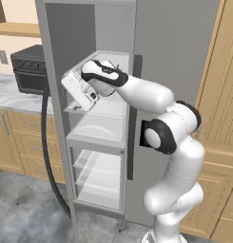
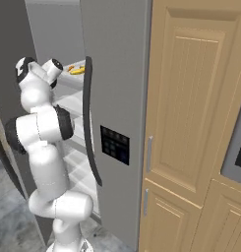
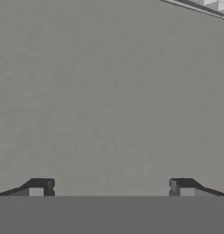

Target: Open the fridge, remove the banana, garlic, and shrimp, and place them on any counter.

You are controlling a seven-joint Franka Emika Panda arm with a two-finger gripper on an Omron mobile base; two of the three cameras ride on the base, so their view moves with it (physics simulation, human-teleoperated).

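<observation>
Fridge (image 1: 175,42) door's open, so step one is done, but nothing's out yet and only a small dark oven sits on the worktop (image 1: 8,97). My fingers (image 3: 111,188) are spread wide and empty, facing the plain grey inner face of the open door. The banana (image 2: 76,70) lies on an upper shelf beyond my hand, apart from it. Garlic and shrimp I can't make out.
</observation>
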